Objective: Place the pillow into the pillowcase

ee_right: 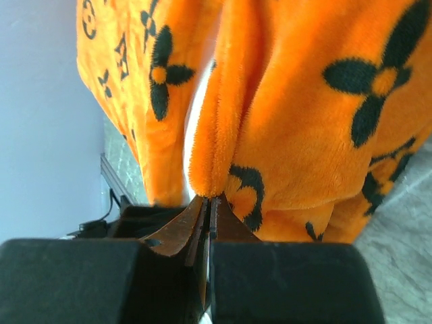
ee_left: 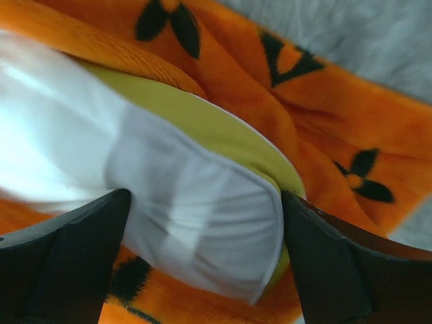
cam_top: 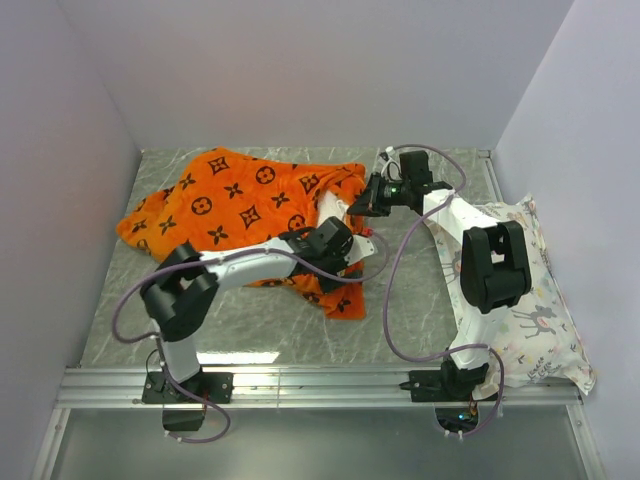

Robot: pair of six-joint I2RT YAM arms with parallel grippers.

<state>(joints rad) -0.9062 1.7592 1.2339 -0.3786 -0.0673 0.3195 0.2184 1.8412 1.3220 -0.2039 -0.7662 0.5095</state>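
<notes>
About to grip one soft white rectangular pillow with a yellow band along its edge (ee_left: pixel 196 216), my left gripper (ee_left: pixel 206 201) has a corner of it between two dark fingers (ee_left: pixel 61 263). My left jaws stand wide apart and are just starting to close on the cloth from either side. That corner pokes out between folds of the one bright orange plush pillowcase with black flower, diamond and monogram marks (ee_left: pixel 324 128), which has orange fabric both above and below the white.

In my right wrist view the pillowcase (ee_right: pixel 304 135) hangs in folds. My right gripper (ee_right: pixel 209 206) has its jaws together, pinching a thin ridge of that orange fabric at the tips.

From the top camera, the pillowcase (cam_top: pixel 235 200) lies rumpled across the far left of the table. My left gripper (cam_top: pixel 335 245) is at its near right edge and my right gripper (cam_top: pixel 360 203) is at its far right edge, the two near each other. I count two arms, each trailing one purplish cable (cam_top: pixel 390 300).

One white cushion printed with deer and plants (cam_top: pixel 530 295) lies at the right edge, partly behind my right arm.

All of this sits on a grey marbled tabletop (cam_top: pixel 300 320) with a metal rail (cam_top: pixel 320 385) along the near edge. Plain pale walls (cam_top: pixel 300 70) close in the left, far and right sides.
</notes>
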